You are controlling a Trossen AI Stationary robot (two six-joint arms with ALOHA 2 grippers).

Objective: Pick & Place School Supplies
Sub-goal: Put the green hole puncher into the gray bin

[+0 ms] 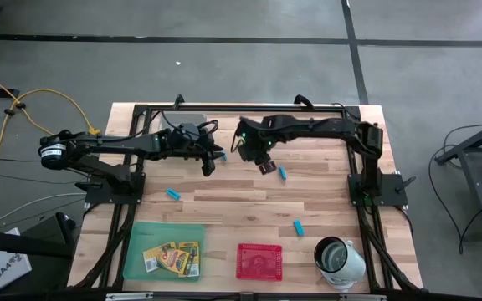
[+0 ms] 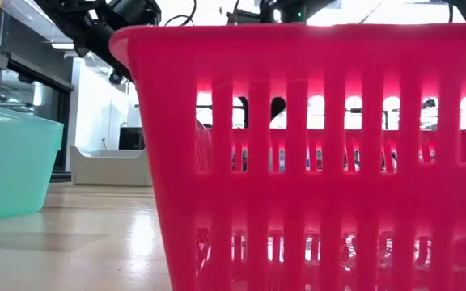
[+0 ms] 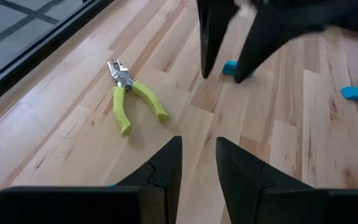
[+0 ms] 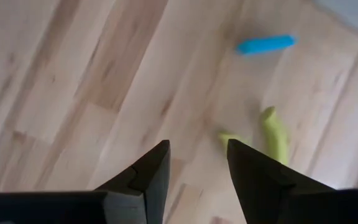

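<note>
A pair of pliers with yellow-green handles (image 3: 132,99) lies flat on the wooden table, ahead of my left gripper (image 3: 199,165), which hangs open above the table with nothing in it. My right gripper (image 4: 197,163) is also open over bare wood, and the pliers' handles (image 4: 273,134) lie just beside its fingers. In the high view both grippers, the left (image 1: 210,165) and the right (image 1: 266,166), hang near the table's middle. Light-blue oblong pieces lie on the wood (image 1: 174,194) (image 1: 282,173) (image 1: 298,227). Yellow-orange crayon boxes (image 1: 174,257) lie in the green tray (image 1: 141,234).
A red slotted tray (image 1: 259,261) stands at the near edge and fills the low view (image 2: 314,162), with the green tray (image 2: 14,162) to its left. A white-and-metal cup (image 1: 339,257) lies at the near right. Bare wood lies between the grippers and the trays.
</note>
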